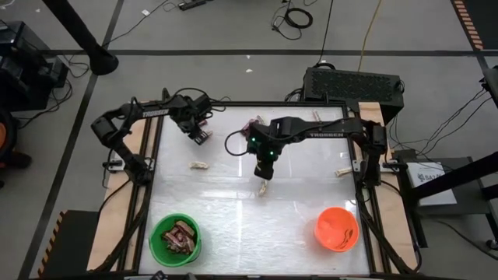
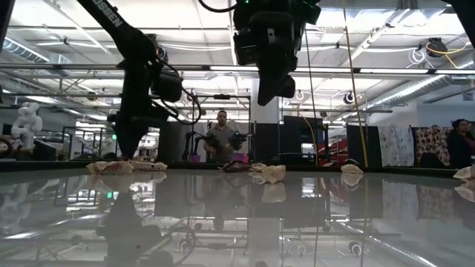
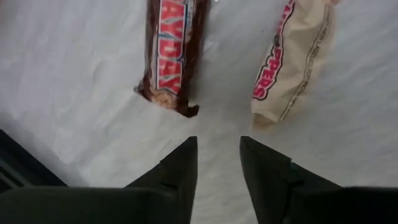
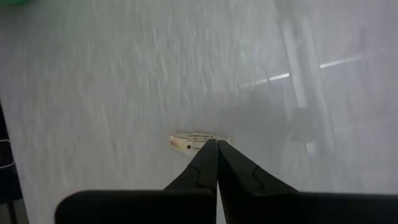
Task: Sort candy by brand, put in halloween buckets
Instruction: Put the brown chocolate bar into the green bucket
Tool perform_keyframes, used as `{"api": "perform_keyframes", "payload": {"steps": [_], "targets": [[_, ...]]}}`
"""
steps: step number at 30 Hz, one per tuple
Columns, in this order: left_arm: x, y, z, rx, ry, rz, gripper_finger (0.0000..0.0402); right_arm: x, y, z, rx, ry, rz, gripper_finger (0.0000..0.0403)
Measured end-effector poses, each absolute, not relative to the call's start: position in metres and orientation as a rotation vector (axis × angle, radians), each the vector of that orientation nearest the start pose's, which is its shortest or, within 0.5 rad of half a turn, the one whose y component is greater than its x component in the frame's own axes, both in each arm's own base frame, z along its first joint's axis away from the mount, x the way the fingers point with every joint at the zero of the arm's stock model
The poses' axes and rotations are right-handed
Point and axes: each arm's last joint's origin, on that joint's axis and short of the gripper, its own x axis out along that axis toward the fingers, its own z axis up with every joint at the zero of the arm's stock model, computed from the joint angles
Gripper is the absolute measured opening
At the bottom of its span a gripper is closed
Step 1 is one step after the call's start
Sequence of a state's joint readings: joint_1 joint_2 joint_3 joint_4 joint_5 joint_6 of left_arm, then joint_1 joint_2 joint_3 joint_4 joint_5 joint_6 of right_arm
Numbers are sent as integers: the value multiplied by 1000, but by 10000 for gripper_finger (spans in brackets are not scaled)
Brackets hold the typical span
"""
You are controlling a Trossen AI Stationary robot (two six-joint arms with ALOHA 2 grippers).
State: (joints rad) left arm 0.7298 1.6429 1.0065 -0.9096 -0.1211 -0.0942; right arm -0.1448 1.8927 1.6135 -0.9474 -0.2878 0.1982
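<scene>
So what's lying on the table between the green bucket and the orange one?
Nothing: in the high view, the strip of table between the green bucket and the orange bucket is bare.

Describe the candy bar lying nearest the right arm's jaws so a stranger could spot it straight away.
Start at the bright orange round plastic bucket at the white table's near right corner, then look toward the table's middle. There, just under the right gripper, whose jaws are shut, lies a small pale cream wrapped bar. Unlike the other cream bars, it lies alone mid-table.
</scene>
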Motion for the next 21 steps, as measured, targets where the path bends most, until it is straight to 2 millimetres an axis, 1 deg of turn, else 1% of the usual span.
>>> {"api": "perform_keyframes", "payload": {"steps": [7,10,13,16,21], "targets": [[203,188,174,-459,1492,822,215,386,-52,255,441,1189,0,0],[204,189,174,-447,1471,826,252,386,-56,255,446,1186,-8,0],[208,191,174,-406,1447,797,281,385,-59,255,450,1184,-15,0],[212,194,175,-390,1395,821,298,385,-62,255,445,1182,-14,0],[221,202,179,-371,1301,844,302,384,-66,255,422,1178,-3,0]]}}
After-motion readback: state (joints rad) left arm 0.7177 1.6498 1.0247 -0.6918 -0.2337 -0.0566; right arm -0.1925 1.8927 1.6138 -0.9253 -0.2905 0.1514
